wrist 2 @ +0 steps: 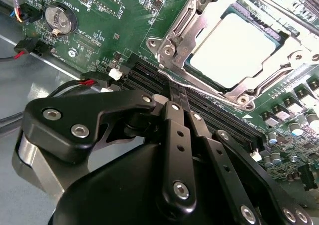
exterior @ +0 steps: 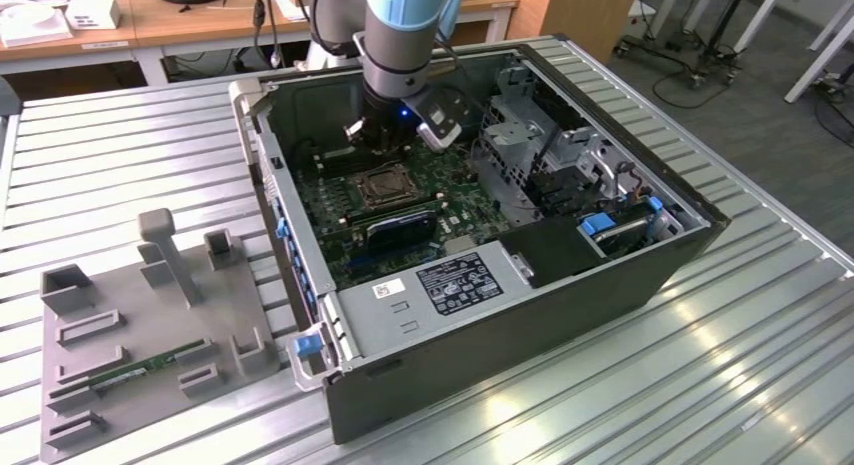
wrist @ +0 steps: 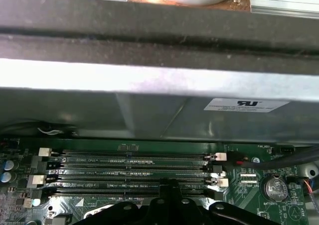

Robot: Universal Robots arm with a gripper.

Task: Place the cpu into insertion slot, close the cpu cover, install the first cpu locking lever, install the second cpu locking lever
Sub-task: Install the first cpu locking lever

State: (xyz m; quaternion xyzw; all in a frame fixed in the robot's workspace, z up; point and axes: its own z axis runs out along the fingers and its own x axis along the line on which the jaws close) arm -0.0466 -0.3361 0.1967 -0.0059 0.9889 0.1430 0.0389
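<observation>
Cover [wrist 2: 174, 43] runs off the second wrist view's edge; slot [exterior: 379, 188] in the exterior view looks too small for lever detail.

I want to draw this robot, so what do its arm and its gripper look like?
The arm is a grey tube with light blue joint caps and a small blue light. The gripper is black, made of jointed bars with shiny silver screws.

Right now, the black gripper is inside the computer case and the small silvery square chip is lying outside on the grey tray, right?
No. The black gripper is inside the computer case, but the small silvery square chip sits on the green motherboard, framed by the silvery metal cover, not on the grey tray. The second wrist view shows it.
</observation>
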